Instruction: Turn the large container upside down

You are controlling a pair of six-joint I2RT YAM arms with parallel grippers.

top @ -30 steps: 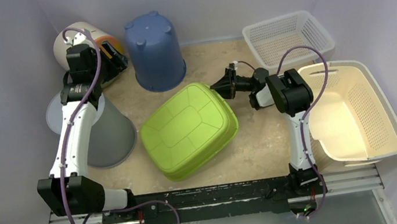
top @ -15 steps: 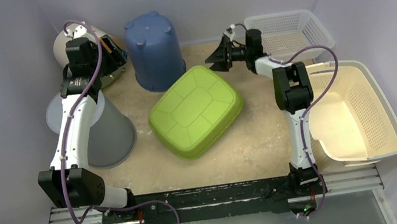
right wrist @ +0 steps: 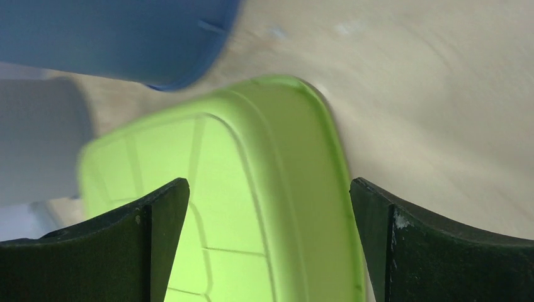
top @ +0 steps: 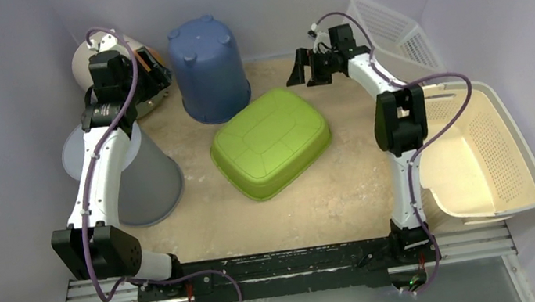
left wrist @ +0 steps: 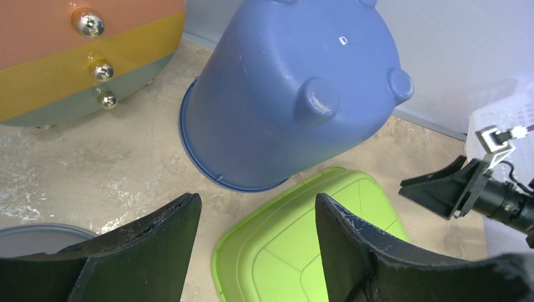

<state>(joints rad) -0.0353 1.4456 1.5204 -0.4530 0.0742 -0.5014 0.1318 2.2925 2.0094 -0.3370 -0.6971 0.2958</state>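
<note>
At mid-table I see the lime-green rectangular plastic tub [top: 271, 141] lying bottom-up, just in front of the upturned blue plastic bucket [top: 208, 68]. Beyond its far corner my right gripper [right wrist: 269, 185] hangs, jaws wide and empty. My left gripper [left wrist: 255, 202], far left, is parted, holding nothing.

We are seeing a lime-green tub [top: 271, 141] with panel lines, a blue bucket [top: 209, 68], a grey bin [top: 150, 183], a cream perforated basket [top: 491, 159] and a pink-yellow-grey banded pot [left wrist: 63, 63].

White-shelled arms [top: 97, 179], black joints [top: 400, 120], looped purple cables [top: 434, 78]
</note>
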